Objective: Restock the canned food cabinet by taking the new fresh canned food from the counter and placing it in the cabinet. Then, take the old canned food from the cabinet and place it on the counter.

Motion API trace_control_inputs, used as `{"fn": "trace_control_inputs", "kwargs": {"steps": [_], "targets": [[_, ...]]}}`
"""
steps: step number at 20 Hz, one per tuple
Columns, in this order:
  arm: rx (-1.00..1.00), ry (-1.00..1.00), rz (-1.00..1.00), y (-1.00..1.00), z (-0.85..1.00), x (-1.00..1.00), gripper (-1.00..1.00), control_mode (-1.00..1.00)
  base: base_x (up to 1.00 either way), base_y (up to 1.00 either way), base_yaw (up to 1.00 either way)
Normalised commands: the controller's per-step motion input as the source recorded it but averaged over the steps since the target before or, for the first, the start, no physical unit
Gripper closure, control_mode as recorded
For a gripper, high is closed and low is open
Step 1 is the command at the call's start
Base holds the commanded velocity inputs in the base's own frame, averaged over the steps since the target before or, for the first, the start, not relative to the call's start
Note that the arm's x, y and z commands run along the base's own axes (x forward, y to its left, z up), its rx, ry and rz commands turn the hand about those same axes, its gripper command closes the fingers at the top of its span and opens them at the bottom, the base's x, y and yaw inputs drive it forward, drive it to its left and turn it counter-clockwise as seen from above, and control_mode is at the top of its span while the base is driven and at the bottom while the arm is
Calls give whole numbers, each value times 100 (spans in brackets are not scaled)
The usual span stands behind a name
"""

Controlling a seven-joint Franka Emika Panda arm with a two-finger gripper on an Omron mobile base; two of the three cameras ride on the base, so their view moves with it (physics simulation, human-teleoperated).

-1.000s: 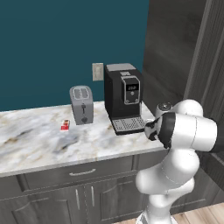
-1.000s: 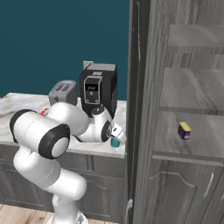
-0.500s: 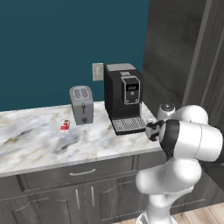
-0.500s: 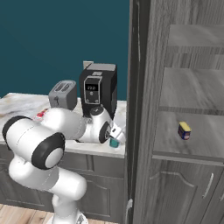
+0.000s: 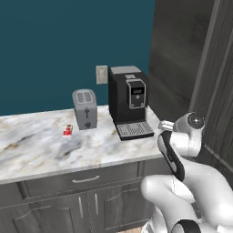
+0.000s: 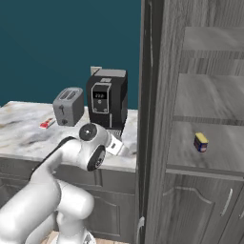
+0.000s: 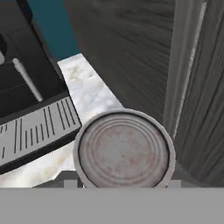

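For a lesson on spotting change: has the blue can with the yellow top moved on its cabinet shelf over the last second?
No. The old canned food sits at the same spot on the cabinet shelf, unchanged against the shelf's front edge.

Marble counter (image 5: 41, 150) runs off left of the pincer (image 6: 119, 147). On it, the coffee machine (image 5: 129, 107) stands just beside the pincer, the toaster (image 5: 85, 109) next beyond it, and a small red-and-white item (image 5: 68, 131) lies farthest away. Right of the pincer, a cabinet shelf (image 6: 190, 155) carries the blue can (image 6: 200, 142).
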Motion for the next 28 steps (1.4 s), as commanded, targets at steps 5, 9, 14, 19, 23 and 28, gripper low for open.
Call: {"fn": "trace_control_inputs", "kwargs": {"steps": [5, 9, 14, 19, 23, 28], "targets": [[-8, -20, 15, 79, 100, -70, 100, -100, 0, 0, 0], [-10, -8, 16, 66, 100, -67, 100, -100, 0, 0, 0], [-15, 0, 11, 42, 100, -83, 100, -100, 0, 0, 0], [-12, 2, 1, 4, 55, -99, 100, -100, 0, 0, 0], [0, 0, -6, -14, 0, -22, 100, -100, 0, 0, 0], [0, 0, 0, -2, 0, -12, 100, 100, -32, -8, 0]]}}
